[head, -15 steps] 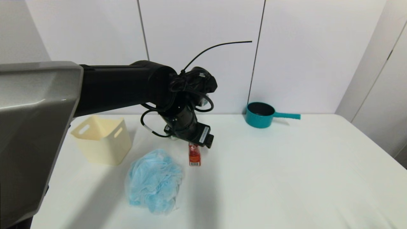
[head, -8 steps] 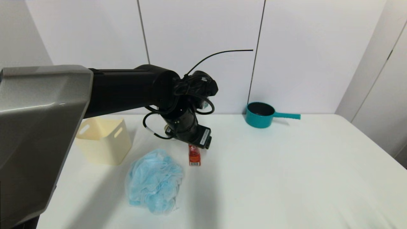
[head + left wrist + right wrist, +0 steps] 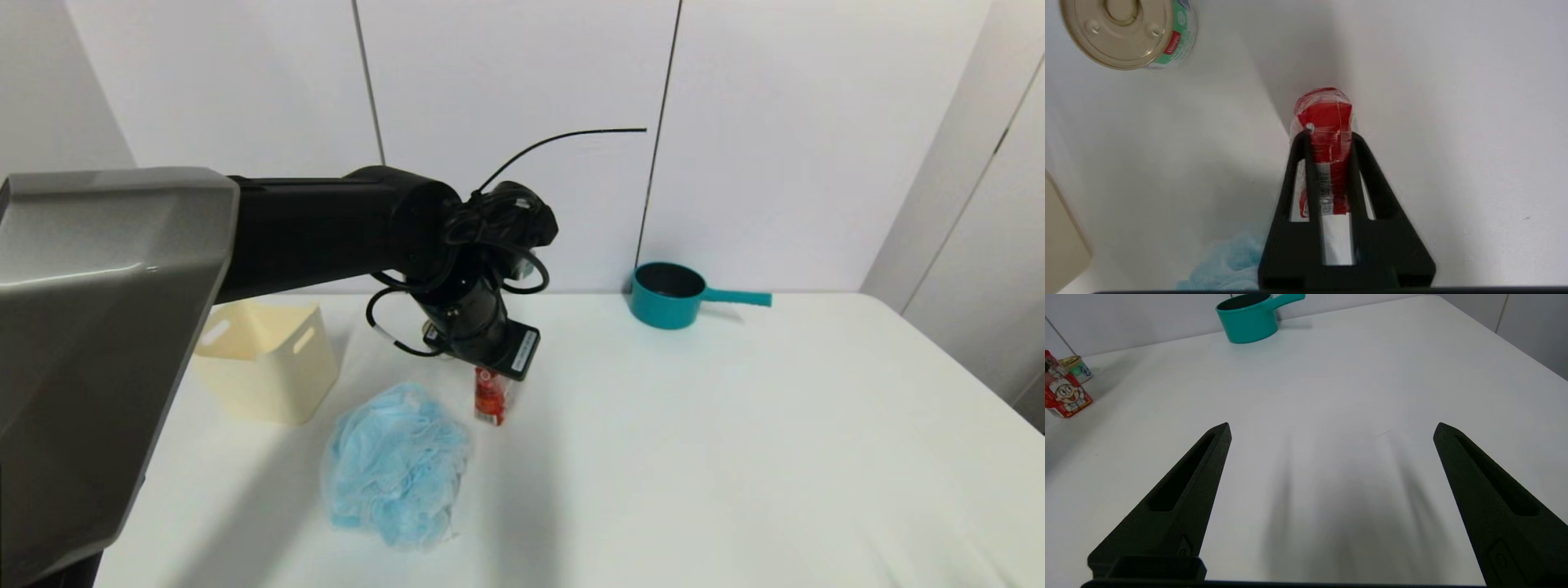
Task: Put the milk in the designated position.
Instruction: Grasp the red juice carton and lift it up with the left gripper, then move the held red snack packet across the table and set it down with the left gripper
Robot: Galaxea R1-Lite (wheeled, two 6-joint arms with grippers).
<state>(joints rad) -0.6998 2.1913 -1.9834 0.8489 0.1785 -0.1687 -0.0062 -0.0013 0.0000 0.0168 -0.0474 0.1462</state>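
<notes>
Our left pincer (image 3: 1329, 136) grips the red milk carton (image 3: 1327, 122), upright on the surface (image 3: 735, 425) beside the blue mesh sponge (image 3: 396, 465). The carton bears a cartoon face; its lettering is unreadable. Our right pincer (image 3: 1331, 430) hangs wide apart.

I have the left arm stretched out over the table's middle, wrist bent down, the left gripper (image 3: 1329, 134) closed on the milk (image 3: 1327, 122). My right gripper (image 3: 1331, 430) sits low over the table, fingers spread wide.
</notes>
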